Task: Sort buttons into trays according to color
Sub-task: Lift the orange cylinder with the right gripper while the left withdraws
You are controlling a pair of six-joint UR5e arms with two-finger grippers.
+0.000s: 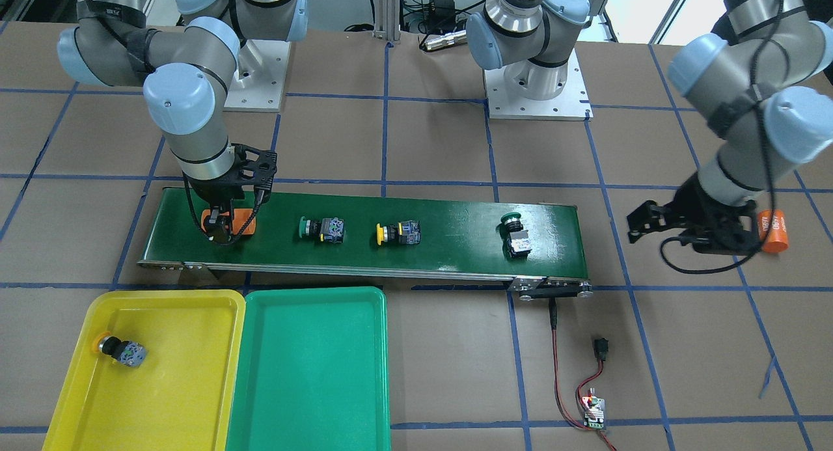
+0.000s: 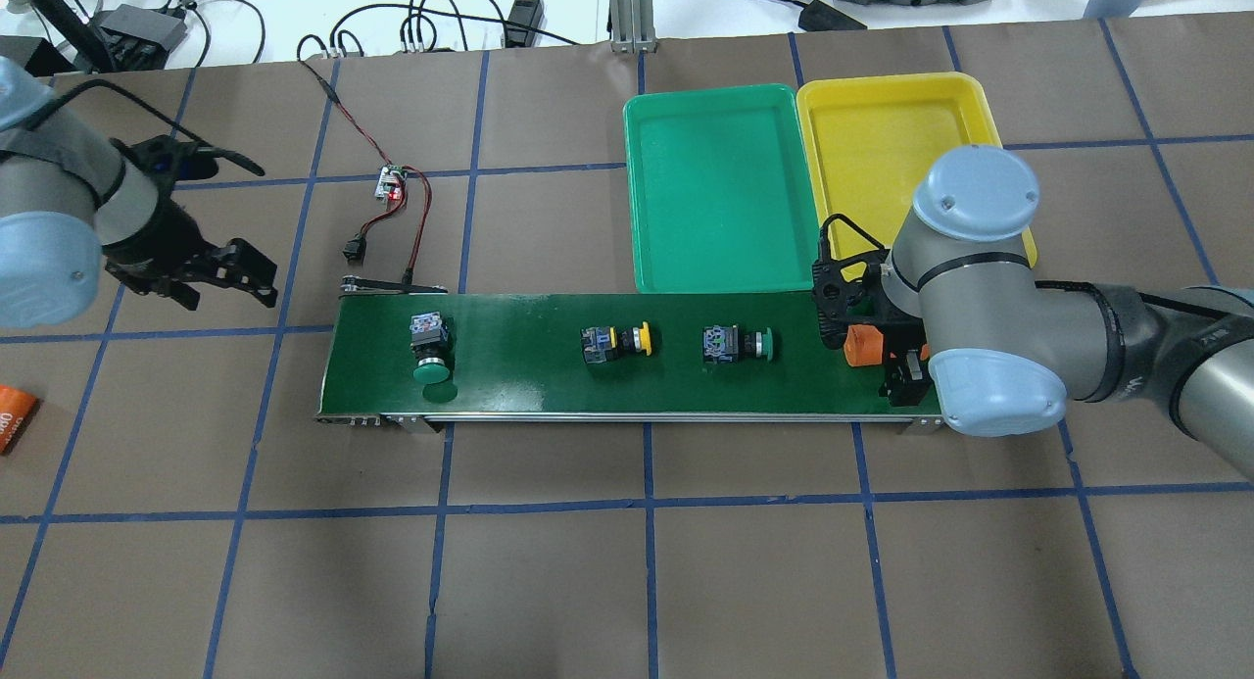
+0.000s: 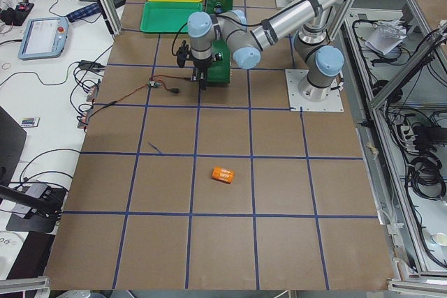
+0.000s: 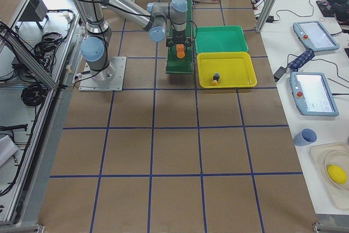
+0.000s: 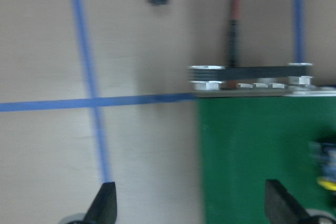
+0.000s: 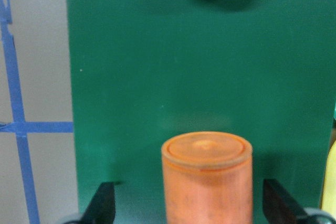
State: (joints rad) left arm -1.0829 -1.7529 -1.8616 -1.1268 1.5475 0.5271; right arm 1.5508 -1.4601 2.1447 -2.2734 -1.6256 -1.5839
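Observation:
Three buttons lie on the dark-green conveyor belt (image 1: 455, 217): a green one (image 1: 322, 229), a yellow one (image 1: 398, 233) and another green one (image 1: 514, 235). A second yellow button (image 1: 122, 350) lies in the yellow tray (image 1: 195, 308). The green tray (image 1: 312, 373) beside it holds nothing. My right gripper (image 1: 224, 226) is open at the belt's end, with its fingers on either side of an orange cylinder (image 6: 206, 177) and apart from it. My left gripper (image 2: 235, 272) is open and empty above the table, just off the belt's other end.
A second orange cylinder (image 1: 774, 230) lies on the table behind my left gripper. A small controller board (image 1: 593, 409) with red and black wires runs to the belt's motor end. Blue tape lines grid the brown table.

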